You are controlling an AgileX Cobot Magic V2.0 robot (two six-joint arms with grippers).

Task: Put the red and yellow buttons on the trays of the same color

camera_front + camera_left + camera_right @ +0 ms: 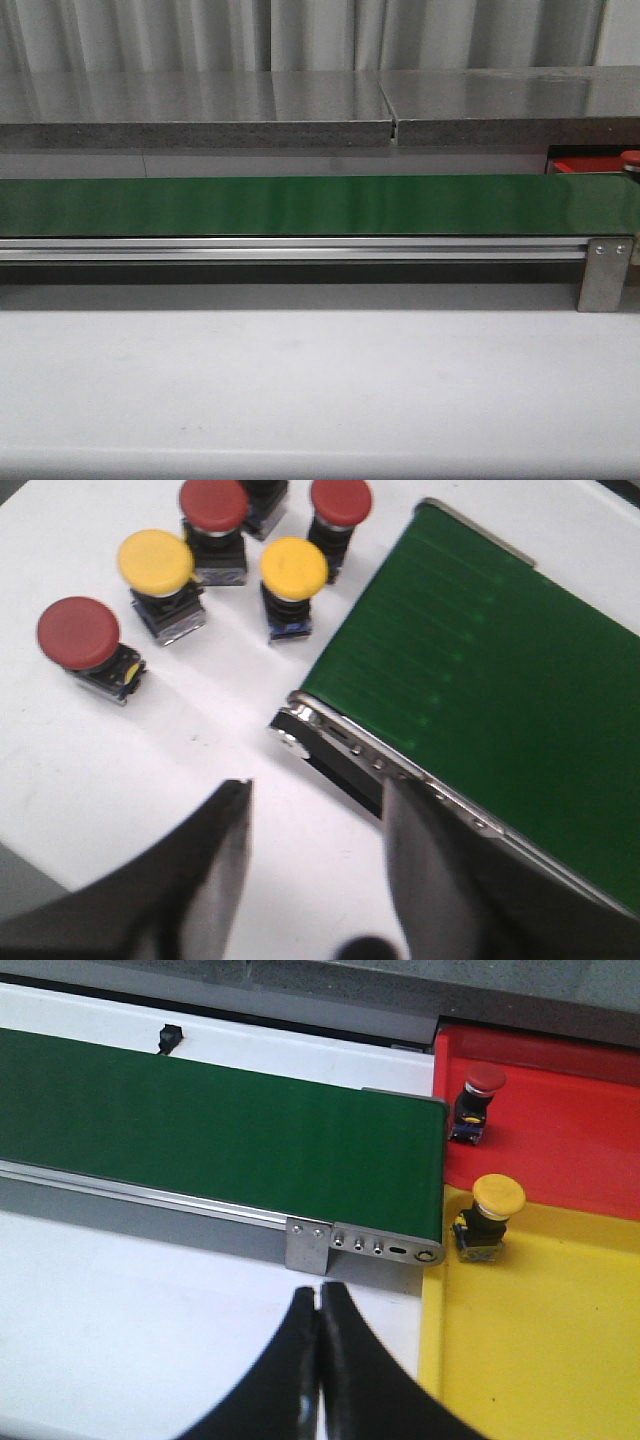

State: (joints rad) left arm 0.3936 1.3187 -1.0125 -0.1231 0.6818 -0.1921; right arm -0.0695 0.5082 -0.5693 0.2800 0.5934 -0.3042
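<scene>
In the left wrist view several loose buttons stand on the white table beside the end of the green belt. Three have red caps and two have yellow caps. My left gripper hangs open and empty over bare table, short of them. In the right wrist view a red button stands on the red tray and a yellow button on the yellow tray. My right gripper is shut and empty, near the belt's end bracket.
The green belt runs across the front view on an aluminium rail, with a grey counter behind it. A corner of the red tray shows at its far right end. No arm appears in the front view. A small black part sits behind the belt.
</scene>
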